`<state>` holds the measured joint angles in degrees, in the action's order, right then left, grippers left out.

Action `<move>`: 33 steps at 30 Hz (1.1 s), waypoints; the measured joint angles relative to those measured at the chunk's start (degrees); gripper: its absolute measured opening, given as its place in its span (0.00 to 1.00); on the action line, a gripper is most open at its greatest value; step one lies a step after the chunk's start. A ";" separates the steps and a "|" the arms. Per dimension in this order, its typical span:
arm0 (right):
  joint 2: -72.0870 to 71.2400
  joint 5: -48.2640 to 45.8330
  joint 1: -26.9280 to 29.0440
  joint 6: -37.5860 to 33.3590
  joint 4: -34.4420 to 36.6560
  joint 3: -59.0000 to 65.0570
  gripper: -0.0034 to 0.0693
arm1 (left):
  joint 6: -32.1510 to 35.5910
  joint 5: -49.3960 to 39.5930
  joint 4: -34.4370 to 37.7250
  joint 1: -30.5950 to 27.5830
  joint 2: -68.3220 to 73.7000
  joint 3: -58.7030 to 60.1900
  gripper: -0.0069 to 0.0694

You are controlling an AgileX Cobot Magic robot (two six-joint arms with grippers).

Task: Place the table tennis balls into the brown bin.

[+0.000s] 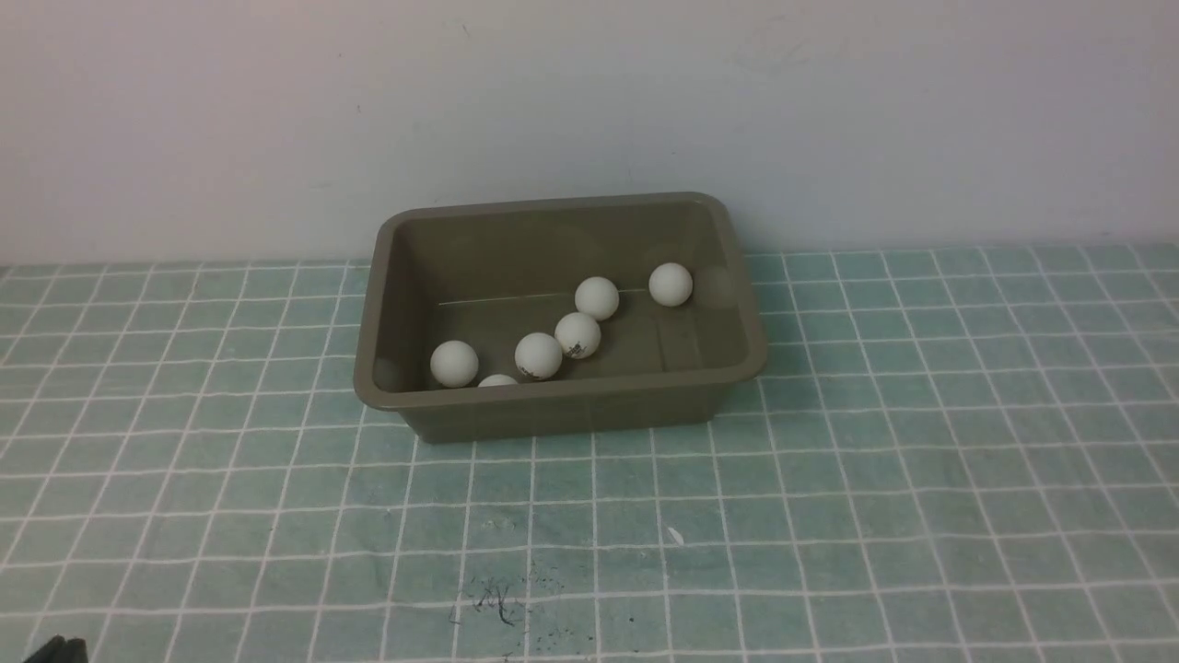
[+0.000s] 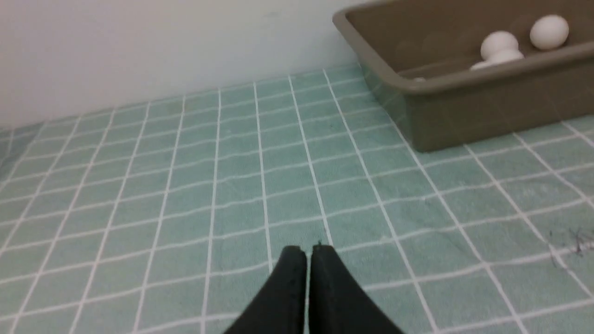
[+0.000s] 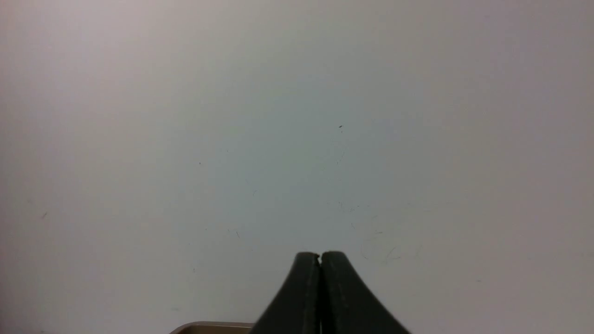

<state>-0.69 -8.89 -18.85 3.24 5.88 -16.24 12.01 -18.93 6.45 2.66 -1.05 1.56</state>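
The brown bin point(image 1: 562, 391) stands at the back middle of the table, close to the wall. Inside it lie several white table tennis balls point(image 1: 538, 355), one point(image 1: 498, 380) half hidden behind the near wall. In the left wrist view the bin point(image 2: 487, 106) sits ahead at the far side with balls point(image 2: 549, 31) showing above its rim. My left gripper point(image 2: 308, 250) is shut and empty, low over the cloth, well short of the bin. My right gripper point(image 3: 320, 256) is shut and empty, facing the wall, with a sliver of the bin's rim point(image 3: 209, 328) below it.
A teal cloth with a white grid point(image 1: 829, 516) covers the table. A pale wall point(image 1: 589, 101) rises right behind the bin. Dark scribble marks point(image 1: 493, 599) lie on the cloth near the front. A small dark piece of the left arm point(image 1: 55, 650) shows at the front left corner.
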 joint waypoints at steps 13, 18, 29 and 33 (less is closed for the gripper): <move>0.00 0.00 0.00 0.05 0.00 0.00 0.03 | -0.51 -2.10 0.74 0.00 0.05 0.01 0.08; 0.00 -0.20 0.00 0.10 0.00 0.00 0.03 | -0.57 -2.10 0.75 0.00 0.05 0.01 0.08; 0.00 -10.08 5.33 -4.61 -1.97 2.50 0.03 | -0.57 -2.10 0.86 0.00 0.05 0.01 0.08; 0.00 -14.12 11.89 -5.63 -3.66 9.13 0.03 | -0.46 -2.10 0.86 0.00 0.05 0.01 0.08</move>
<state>-0.69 -23.01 -6.95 -2.39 2.23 -7.11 11.55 -21.03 7.30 2.66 -1.00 1.58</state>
